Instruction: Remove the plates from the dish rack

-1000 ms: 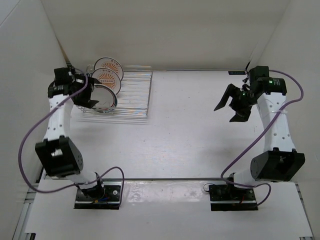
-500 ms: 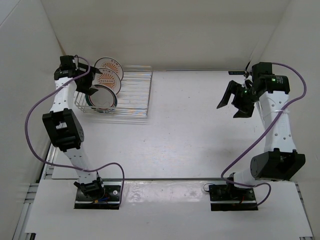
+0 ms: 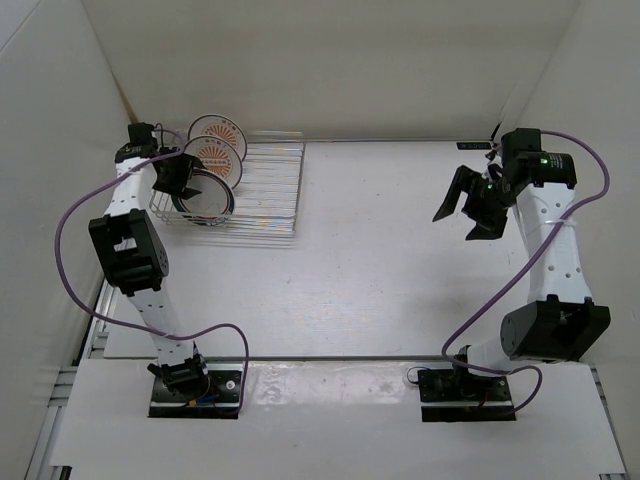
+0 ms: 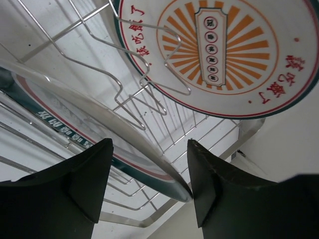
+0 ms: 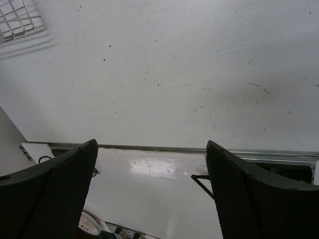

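where: sunburst plates (image 3: 213, 152), green-rimmed plate (image 3: 205, 197) standing in dish rack (image 3: 272, 195), far-left | left gripper (image 4: 149, 164): wide, straddling green-rimmed plate's edge | right gripper (image 5: 152, 154): wide, empty, over table (image 3: 400, 260) | handling: likely stiff, slick, breakable; pinch top rim

white table (image 3: 380, 260) | white walls (image 3: 330, 60) on three sides | even light

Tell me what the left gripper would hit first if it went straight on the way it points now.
Most likely the rim of the green-rimmed plate, which crosses the gap between the open fingers of the left gripper in the wrist view. The sunburst plate stands further back; exact depth is unclear.
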